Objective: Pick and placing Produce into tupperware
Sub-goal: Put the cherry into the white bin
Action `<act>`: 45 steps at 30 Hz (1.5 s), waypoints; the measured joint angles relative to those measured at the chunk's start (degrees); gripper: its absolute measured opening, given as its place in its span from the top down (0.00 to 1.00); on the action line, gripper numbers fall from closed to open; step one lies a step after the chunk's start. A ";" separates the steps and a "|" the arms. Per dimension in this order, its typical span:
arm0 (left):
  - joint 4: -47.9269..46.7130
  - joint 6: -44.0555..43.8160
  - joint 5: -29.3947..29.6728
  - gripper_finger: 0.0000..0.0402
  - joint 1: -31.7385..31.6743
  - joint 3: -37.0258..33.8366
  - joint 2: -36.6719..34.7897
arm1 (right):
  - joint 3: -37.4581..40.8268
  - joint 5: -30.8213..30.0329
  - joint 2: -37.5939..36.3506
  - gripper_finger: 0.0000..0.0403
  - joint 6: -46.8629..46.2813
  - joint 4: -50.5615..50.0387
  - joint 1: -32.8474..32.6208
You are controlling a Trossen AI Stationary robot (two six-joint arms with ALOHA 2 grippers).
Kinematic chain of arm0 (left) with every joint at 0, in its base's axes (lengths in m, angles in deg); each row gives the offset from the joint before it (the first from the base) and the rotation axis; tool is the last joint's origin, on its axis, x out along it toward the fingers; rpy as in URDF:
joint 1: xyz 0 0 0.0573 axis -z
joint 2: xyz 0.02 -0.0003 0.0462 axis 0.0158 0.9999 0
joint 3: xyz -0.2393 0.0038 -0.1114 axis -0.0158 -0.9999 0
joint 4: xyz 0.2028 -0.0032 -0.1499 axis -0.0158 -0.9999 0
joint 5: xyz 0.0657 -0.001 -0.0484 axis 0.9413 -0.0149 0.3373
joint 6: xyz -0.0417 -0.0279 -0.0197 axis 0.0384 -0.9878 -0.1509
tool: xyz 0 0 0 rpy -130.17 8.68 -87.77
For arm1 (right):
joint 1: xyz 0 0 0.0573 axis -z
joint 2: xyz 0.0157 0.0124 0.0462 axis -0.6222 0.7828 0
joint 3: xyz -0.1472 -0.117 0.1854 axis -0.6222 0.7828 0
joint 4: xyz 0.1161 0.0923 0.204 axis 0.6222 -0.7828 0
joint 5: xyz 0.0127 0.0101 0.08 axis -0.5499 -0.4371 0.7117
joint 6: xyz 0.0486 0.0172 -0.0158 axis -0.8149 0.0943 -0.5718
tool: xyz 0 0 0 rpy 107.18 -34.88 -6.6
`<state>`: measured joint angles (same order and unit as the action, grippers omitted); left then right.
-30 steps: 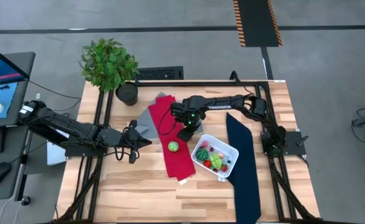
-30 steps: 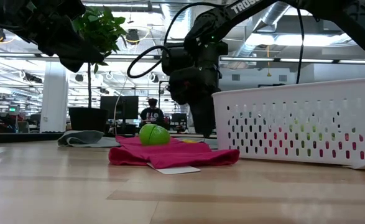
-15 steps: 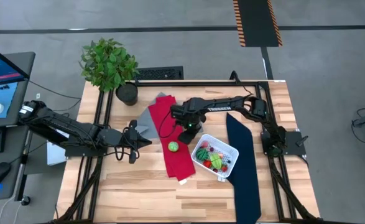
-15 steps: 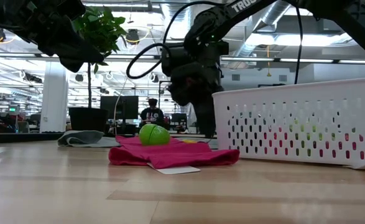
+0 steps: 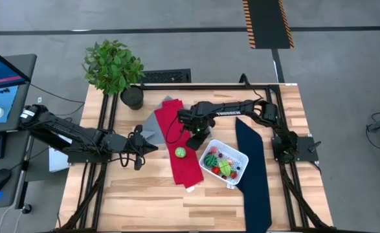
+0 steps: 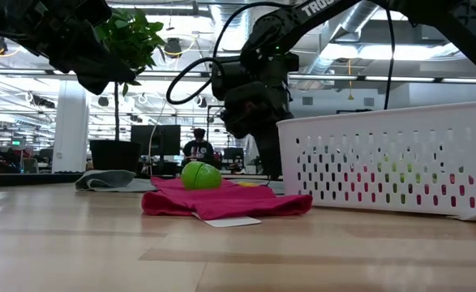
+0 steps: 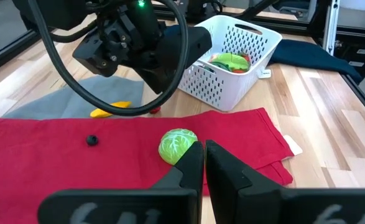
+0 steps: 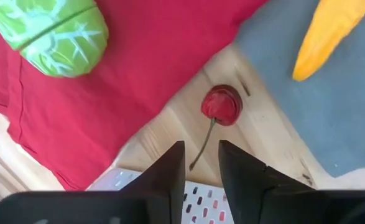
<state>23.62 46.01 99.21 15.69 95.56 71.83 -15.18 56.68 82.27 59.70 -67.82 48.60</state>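
Observation:
The white tub (image 5: pixel 224 162) holds several toy produce pieces and stands by the red cloth's right edge. A green cabbage (image 5: pixel 180 153) (image 8: pixel 51 31) lies on the red cloth (image 5: pixel 180 145). A red cherry (image 8: pixel 221 104) with a thin stem lies on bare wood between the red and grey cloths, and a yellow piece (image 8: pixel 328 31) lies on the grey cloth. My right gripper (image 8: pixel 201 163) points down just over the cherry, slightly open, its fingers on either side of the stem's free end. My left gripper (image 7: pixel 204 163) is shut, hovering left of the cabbage. My right gripper comes from above, pointing down, with the free end of the cherry's stem (image 8: pixel 194 160) lying between its fingers. Whether a finger touches the stem I cannot tell. The cherry itself rests on the table.
A navy cloth (image 5: pixel 254 175) lies right of the tub. A potted plant (image 5: pixel 115 68) stands at the far left corner. A small black bit (image 7: pixel 92 140) sits on the red cloth. A person sits in the room far behind the table.
My right gripper has shifted a little toward the tub. The cabbage, the tub and my left arm have kept still.

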 joint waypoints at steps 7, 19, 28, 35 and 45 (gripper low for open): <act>0.02 0.01 -0.02 0.98 0.00 0.00 0.00 | 0.00 -0.15 0.00 0.85 0.72 -0.48 -0.36; 0.27 0.02 0.07 0.98 0.00 0.00 0.00 | -1.79 -4.00 -0.01 0.96 1.21 -1.32 -1.21; 0.98 0.46 0.31 0.98 -0.02 0.00 0.01 | -13.13 -16.45 -0.57 0.96 0.96 -13.44 -5.06; 3.92 1.92 0.28 0.98 -0.02 0.00 0.00 | -15.90 -22.97 -1.91 0.96 -5.80 -20.49 -12.71; 4.44 2.27 3.69 0.98 0.00 0.00 0.02 | -15.88 -27.05 -4.66 0.96 -22.34 -26.43 -22.84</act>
<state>28.06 48.28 102.91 15.69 95.56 71.85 -31.05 29.63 77.61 37.37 -94.25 25.76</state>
